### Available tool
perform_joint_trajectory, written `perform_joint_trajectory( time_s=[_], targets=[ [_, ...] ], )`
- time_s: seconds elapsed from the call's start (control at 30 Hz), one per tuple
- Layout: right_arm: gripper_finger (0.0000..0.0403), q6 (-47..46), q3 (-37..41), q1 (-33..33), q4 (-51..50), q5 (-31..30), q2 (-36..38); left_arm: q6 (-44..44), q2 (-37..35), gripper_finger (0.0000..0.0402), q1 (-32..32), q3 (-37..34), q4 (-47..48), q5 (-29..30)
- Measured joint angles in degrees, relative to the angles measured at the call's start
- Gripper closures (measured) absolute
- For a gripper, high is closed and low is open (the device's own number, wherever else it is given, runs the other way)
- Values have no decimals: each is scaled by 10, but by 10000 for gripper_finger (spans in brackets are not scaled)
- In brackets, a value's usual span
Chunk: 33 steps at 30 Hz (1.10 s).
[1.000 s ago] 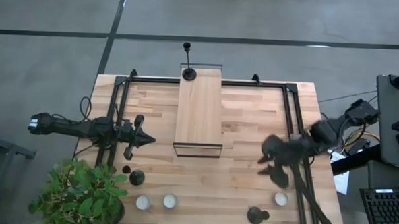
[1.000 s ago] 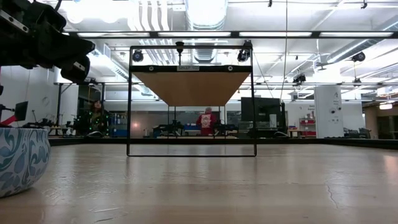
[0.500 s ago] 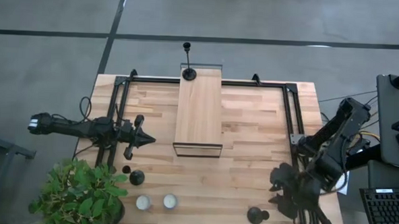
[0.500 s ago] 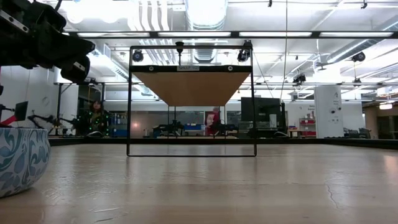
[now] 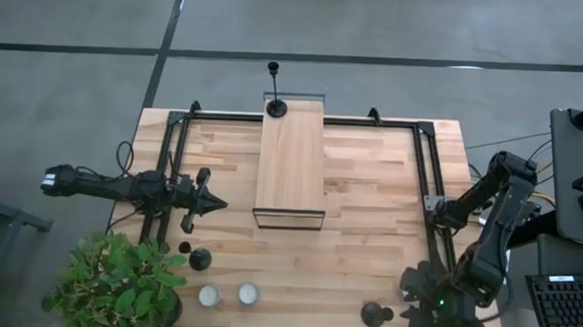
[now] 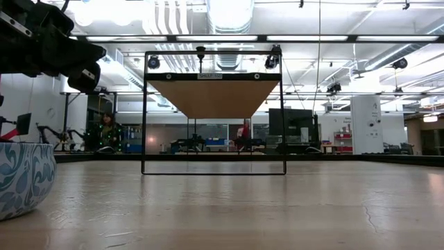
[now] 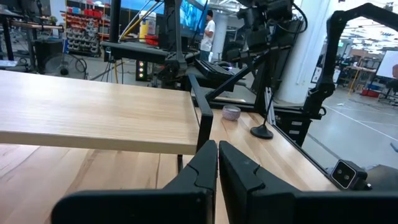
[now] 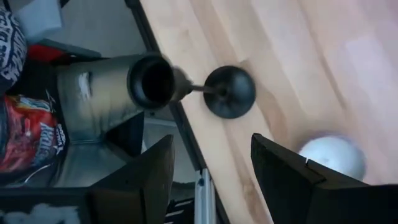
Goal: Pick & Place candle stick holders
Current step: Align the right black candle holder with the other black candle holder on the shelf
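Three black candle stick holders show. One stands on its base on the far end of the raised wooden shelf point(image 5: 292, 159), seen as holder point(image 5: 274, 106). One holder point(image 5: 199, 258) stands near the plant. One holder point(image 5: 374, 313) stands at the near right; the right wrist view shows it from above point(image 8: 227, 92). My right gripper point(image 5: 416, 292) hovers open above and just right of it, touching nothing point(image 8: 211, 180). My left gripper point(image 5: 211, 205) waits shut at the table's left point(image 7: 217, 163).
A potted plant point(image 5: 119, 284) in a blue-white pot point(image 6: 21, 180) stands at the near left corner. Two white tealights point(image 5: 209, 296) point(image 5: 249, 295) lie near the front edge; another point(image 8: 333, 155) lies beside my right gripper. A black frame point(image 5: 433, 189) edges the table.
My right gripper has gone toward the table's near edge and somewhat right, down to the near-right holder, and now covers the tealight there in the high view. The holders and the left arm have kept still.
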<state>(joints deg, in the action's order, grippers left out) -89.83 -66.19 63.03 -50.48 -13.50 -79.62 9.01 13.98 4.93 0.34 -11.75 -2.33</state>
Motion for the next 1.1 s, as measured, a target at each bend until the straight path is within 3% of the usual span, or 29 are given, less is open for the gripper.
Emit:
perform_joint_trajectory(
  time_s=[0.33, 0.6, 0.73, 1.1],
  targets=[
    [200, -2, 0, 3, 53, -1, -81, 0, 0, 387, 0, 0, 4, 0],
    [200, -4, 0, 17, 72, -42, -130, 0, 0, 387, 0, 0, 8, 0],
    [200, 1, 0, 24, 69, -76, -148, 0, 0, 387, 0, 0, 8, 0],
    [200, -34, 0, 70, 68, -239, -183, 0, 0, 387, 0, 0, 10, 0]
  ],
)
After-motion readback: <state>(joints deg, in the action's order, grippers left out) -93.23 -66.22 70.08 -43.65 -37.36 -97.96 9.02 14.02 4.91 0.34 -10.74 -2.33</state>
